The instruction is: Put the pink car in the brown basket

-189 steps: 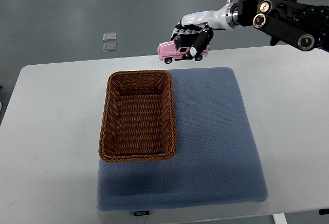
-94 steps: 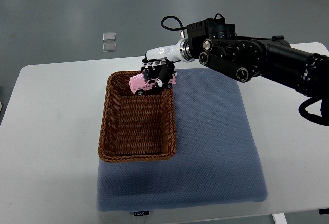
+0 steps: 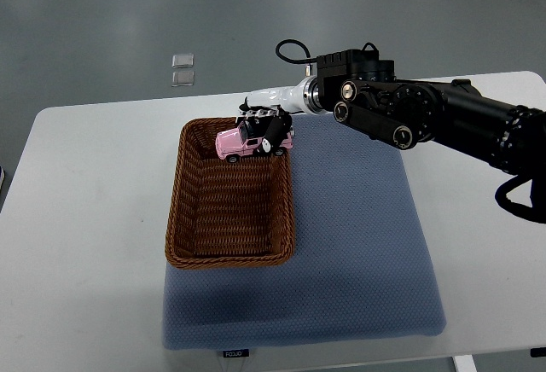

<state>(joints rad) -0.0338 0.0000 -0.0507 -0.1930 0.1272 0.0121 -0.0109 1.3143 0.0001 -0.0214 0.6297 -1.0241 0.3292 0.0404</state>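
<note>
while right hand grips pink car, brown basket waits.

White table, blue-grey mat lying flat on it, centred

A white tabletop carries a blue mat (dotted weave); beyond lies grey floor with two small clear squares.

a robotics lab or test room: a plain white table stands on a grey floor, carrying a blue pad under the staged items, beneath a black robot arm.
</note>
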